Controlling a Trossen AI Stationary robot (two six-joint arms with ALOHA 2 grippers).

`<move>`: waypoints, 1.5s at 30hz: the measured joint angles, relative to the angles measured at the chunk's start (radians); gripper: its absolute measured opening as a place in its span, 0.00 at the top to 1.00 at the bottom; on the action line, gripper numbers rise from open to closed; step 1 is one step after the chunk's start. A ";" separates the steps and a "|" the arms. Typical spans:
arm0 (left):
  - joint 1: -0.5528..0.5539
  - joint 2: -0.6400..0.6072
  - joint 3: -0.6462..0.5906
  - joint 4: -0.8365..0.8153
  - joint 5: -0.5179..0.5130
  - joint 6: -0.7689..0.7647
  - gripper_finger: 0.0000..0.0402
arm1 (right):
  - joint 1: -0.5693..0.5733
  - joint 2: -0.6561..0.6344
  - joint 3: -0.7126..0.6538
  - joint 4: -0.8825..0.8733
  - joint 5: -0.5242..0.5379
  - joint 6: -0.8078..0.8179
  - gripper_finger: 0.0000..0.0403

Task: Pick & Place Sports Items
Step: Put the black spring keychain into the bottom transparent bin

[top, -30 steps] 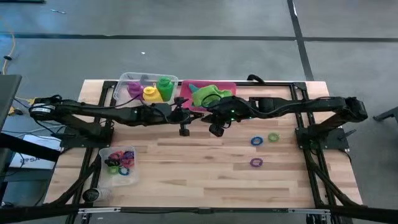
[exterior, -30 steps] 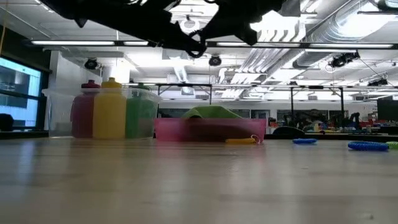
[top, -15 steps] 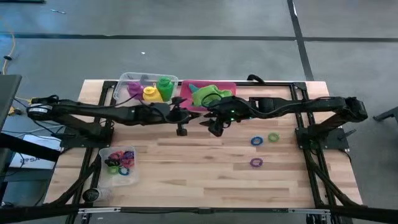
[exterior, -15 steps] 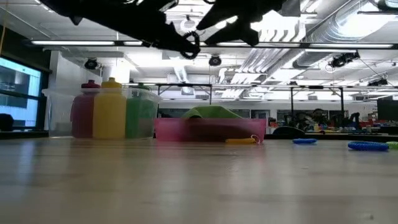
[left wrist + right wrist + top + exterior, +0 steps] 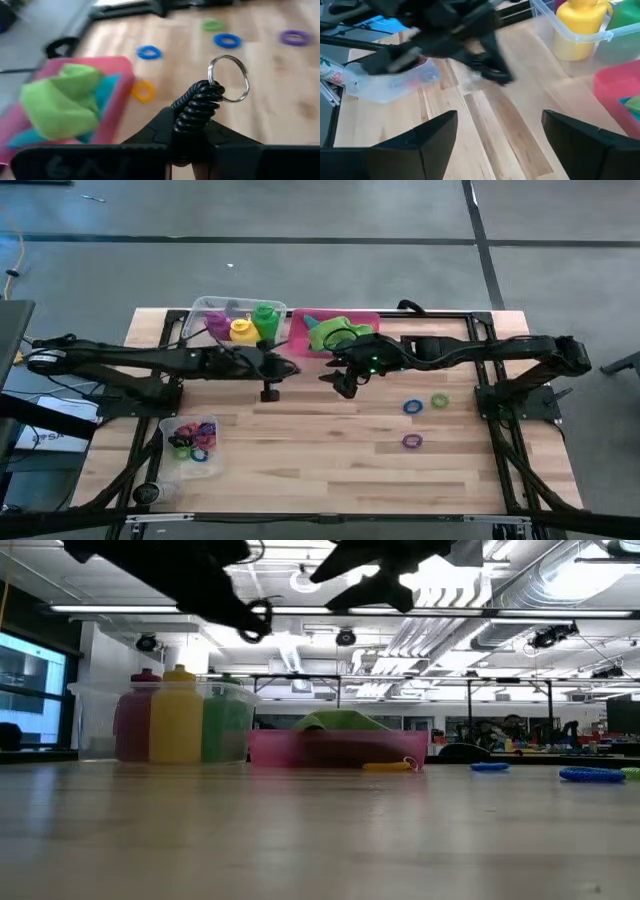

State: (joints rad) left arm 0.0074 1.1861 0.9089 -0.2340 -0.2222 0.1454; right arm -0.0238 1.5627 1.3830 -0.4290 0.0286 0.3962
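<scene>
High view: the left gripper point(image 5: 270, 392) is seen above bare wood near the clear tub point(image 5: 200, 310) at the far edge, which holds the purple, yellow and green bottles point(image 5: 243, 328). The right gripper point(image 5: 343, 386) is held beside the pink tray point(image 5: 372, 317) — green cloth point(image 5: 332, 333) inside.

Left wrist view: a black coiled cord with a metal ring point(image 5: 202, 102) is clamped in closed fingers.

Right wrist view: the fingers point(image 5: 437, 137) are spread wide, with nothing between them — open wood is seen ahead.
</scene>
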 joint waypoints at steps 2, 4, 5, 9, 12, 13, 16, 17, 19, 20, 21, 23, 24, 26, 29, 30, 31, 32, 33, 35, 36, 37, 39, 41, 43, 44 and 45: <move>-0.008 -0.033 0.000 -0.062 0.050 -0.035 0.97 | 0.000 0.000 0.000 0.000 0.005 0.000 0.43; -0.016 -0.069 0.000 -0.125 0.111 -0.084 0.97 | 0.000 0.000 0.000 0.000 0.015 0.003 0.43; -0.022 -0.087 0.000 -0.155 0.146 -0.111 0.97 | 0.000 0.000 0.000 0.000 0.020 0.005 0.43; -0.052 -0.154 0.000 -0.292 0.271 -0.219 0.97 | -0.002 0.000 0.000 0.000 0.026 0.026 0.43; -0.082 -0.191 0.000 -0.393 0.364 -0.307 0.97 | -0.003 0.000 0.000 0.000 0.026 0.030 0.43; -0.096 -0.201 0.000 -0.424 0.393 -0.336 0.97 | -0.003 0.000 0.000 0.000 0.026 0.030 0.43; -0.145 -0.221 0.000 -0.519 0.459 -0.413 0.97 | -0.003 0.000 0.000 0.000 0.035 0.030 0.43; -0.166 -0.223 0.000 -0.552 0.470 -0.432 0.97 | -0.003 0.000 0.000 0.000 0.044 0.032 0.43; -0.212 -0.225 0.000 -0.622 0.477 -0.458 0.97 | -0.003 0.000 0.000 0.000 0.067 0.047 0.43; -0.236 -0.225 0.000 -0.658 0.477 -0.464 0.97 | -0.003 0.000 0.000 0.000 0.074 0.053 0.43; -0.261 -0.225 0.000 -0.693 0.478 -0.466 0.97 | -0.003 0.000 0.000 0.000 0.077 0.061 0.43; -0.308 -0.223 0.000 -0.752 0.477 -0.470 0.97 | -0.003 0.000 0.000 0.000 0.078 0.080 0.43; -0.329 -0.222 0.000 -0.774 0.477 -0.477 0.97 | -0.003 0.000 0.000 0.000 0.078 0.091 0.43; -0.366 -0.222 0.000 -0.809 0.475 -0.502 0.97 | -0.003 0.000 0.000 0.000 0.078 0.110 0.43; -0.427 -0.222 0.000 -0.844 0.475 -0.532 0.97 | -0.002 0.000 0.000 0.000 0.078 0.136 0.43; -0.451 -0.222 0.000 -0.851 0.475 -0.539 0.97 | -0.002 0.000 0.000 0.000 0.078 0.146 0.43; -0.473 -0.222 0.000 -0.853 0.475 -0.550 0.97 | -0.002 0.000 0.000 0.000 0.078 0.156 0.43; -0.496 -0.222 -0.001 -0.855 0.473 -0.561 0.97 | -0.002 0.000 0.000 0.000 0.078 0.167 0.43; -0.517 -0.222 -0.004 -0.858 0.467 -0.575 0.97 | -0.002 0.000 0.000 0.000 0.078 0.178 0.43; -0.559 -0.222 -0.014 -0.863 0.452 -0.611 0.97 | -0.002 0.000 0.000 0.000 0.078 0.194 0.43; -0.579 -0.222 -0.020 -0.861 0.450 -0.631 0.97 | -0.002 0.000 0.000 0.000 0.078 0.204 0.43; -0.598 -0.222 -0.028 -0.862 0.445 -0.648 0.97 | -0.002 0.000 0.000 -0.001 0.078 0.212 0.43; -0.634 -0.222 -0.050 -0.863 0.427 -0.690 0.97 | -0.002 0.000 0.000 -0.001 0.083 0.229 0.43; -0.664 -0.222 -0.077 -0.864 0.421 -0.736 0.96 | -0.002 0.000 0.000 -0.001 0.088 0.240 0.43; -0.692 -0.222 -0.103 -0.865 0.417 -0.781 0.91 | -0.002 0.000 0.000 -0.001 0.089 0.253 0.43; -0.706 -0.222 -0.116 -0.864 0.417 -0.805 0.87 | -0.002 0.000 0.000 -0.001 0.089 0.259 0.43; -0.719 -0.222 -0.127 -0.864 0.415 -0.828 0.83 | -0.002 0.000 0.000 -0.001 0.089 0.265 0.43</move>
State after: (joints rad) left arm -0.7113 0.9642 0.7818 -1.0981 0.1926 -0.6821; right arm -0.0261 1.5627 1.3830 -0.4301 0.1177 0.6608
